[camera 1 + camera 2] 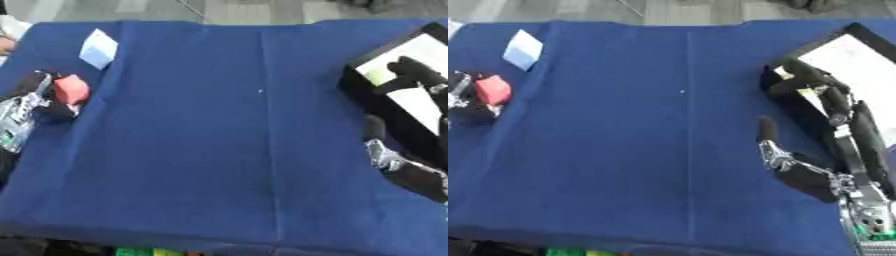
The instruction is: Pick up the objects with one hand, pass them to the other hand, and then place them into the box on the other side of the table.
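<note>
One red block (pixel 71 89) pinched in my left hand (pixel 31 102), far left of the box (pixel 859 60). My right hand (pixel 820 100), fingers relaxed, hangs over that box. Next I judge: the handover.

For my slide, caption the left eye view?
Left hand holds red block; right hand over box.

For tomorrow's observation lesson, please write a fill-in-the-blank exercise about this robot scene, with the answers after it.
1. The left hand holds a block coloured ____.
2. The cloth on the table is ____.
3. The right hand reaches over the ____ at the table's right edge.
4. The pale blue block lies ____ the red one.

Answers: red; blue; box; beyond
</note>
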Controlling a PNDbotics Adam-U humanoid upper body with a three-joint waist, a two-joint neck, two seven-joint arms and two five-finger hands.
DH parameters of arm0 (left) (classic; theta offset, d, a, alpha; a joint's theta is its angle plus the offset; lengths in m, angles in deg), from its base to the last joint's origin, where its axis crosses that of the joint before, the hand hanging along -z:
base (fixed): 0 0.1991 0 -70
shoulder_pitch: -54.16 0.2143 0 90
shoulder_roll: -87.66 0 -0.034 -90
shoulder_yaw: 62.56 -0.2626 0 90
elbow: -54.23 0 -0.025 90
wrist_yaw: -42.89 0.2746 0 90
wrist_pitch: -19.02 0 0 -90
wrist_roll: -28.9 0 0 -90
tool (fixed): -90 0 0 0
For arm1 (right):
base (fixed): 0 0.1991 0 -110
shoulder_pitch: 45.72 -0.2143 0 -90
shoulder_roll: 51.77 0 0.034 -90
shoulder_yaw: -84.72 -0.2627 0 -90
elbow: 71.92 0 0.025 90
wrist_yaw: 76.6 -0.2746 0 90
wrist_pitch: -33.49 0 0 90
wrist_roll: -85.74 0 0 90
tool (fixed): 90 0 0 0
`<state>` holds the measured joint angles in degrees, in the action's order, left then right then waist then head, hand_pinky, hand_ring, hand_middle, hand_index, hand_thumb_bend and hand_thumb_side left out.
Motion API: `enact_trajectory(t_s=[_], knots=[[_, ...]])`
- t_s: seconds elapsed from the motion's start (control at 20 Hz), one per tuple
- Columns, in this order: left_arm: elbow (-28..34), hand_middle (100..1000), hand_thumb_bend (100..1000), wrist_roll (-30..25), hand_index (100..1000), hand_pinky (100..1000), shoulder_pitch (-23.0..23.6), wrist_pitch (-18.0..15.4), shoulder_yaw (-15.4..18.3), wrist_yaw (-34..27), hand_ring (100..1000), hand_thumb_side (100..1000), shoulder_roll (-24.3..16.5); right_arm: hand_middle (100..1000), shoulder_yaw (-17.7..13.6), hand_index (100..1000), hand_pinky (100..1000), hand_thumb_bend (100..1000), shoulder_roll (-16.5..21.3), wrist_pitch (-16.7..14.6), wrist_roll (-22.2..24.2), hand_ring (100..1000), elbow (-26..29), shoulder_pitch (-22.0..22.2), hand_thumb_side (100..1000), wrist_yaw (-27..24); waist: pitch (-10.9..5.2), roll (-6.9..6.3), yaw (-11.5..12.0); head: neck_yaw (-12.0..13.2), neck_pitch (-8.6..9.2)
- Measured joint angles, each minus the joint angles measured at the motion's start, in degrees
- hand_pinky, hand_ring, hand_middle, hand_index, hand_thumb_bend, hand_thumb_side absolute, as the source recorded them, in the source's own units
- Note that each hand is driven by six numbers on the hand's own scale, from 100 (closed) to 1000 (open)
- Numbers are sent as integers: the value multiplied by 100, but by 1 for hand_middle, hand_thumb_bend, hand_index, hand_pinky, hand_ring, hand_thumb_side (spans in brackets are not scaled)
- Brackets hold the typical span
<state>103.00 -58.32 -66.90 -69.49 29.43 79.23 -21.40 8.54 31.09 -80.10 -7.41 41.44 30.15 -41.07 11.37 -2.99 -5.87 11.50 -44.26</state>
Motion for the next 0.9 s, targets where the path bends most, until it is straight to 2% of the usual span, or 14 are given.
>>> enact_trajectory(t_s=[0.4, 0.65, 0.9], knots=[[1233, 410, 100, 587, 553, 656, 467, 56, 158, -821, 438, 248, 21, 618, 0, 935, 840, 100, 3, -1, -1, 854, 0, 1, 231, -5, -51, 27, 82, -69, 0], [2186, 414, 100, 766, 554, 661, 779, 184, 327, -1313, 442, 296, 23, 619, 2, 935, 840, 100, 21, -12, 9, 854, 0, 0, 230, -12, -117, 28, 137, -149, 0], [2745, 415, 100, 811, 554, 667, 1001, 291, 438, -1737, 443, 317, 24, 619, 3, 934, 840, 100, 50, -17, 18, 854, 0, 0, 229, -31, -136, 28, 165, -187, 0]])
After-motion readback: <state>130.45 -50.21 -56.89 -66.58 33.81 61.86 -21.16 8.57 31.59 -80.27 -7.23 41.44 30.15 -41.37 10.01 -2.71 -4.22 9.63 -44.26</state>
